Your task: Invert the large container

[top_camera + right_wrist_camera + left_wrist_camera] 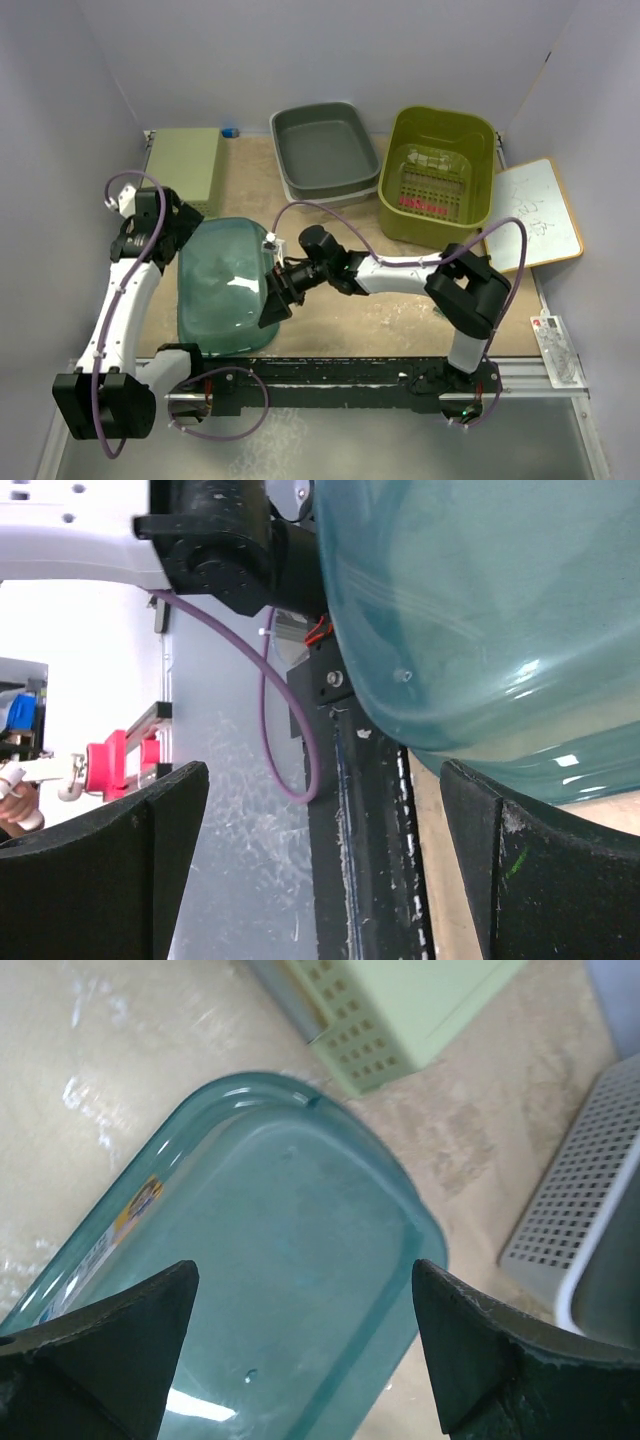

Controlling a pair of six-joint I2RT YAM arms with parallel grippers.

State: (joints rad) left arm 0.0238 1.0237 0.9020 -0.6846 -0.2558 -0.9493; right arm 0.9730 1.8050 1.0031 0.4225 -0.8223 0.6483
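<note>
The large container [225,285], a translucent teal tub, lies on the left of the table and seems to rest mouth down with its flat bottom up. My left gripper [190,235] hovers over its far left corner, open. In the left wrist view the tub's bottom [280,1260] fills the gap between the spread fingers of that gripper [304,1270], which hold nothing. My right gripper [272,295] stands open against the tub's right side. In the right wrist view the tub's wall [480,610] bulges above that open gripper [325,775], one finger [520,870] just under its rim.
At the back stand a grey tray [325,150], an olive-green basket [437,175] and a pale green box [185,165]. A whiteboard [535,212] lies at the right. The black base rail [350,375] runs along the near edge, close to the tub.
</note>
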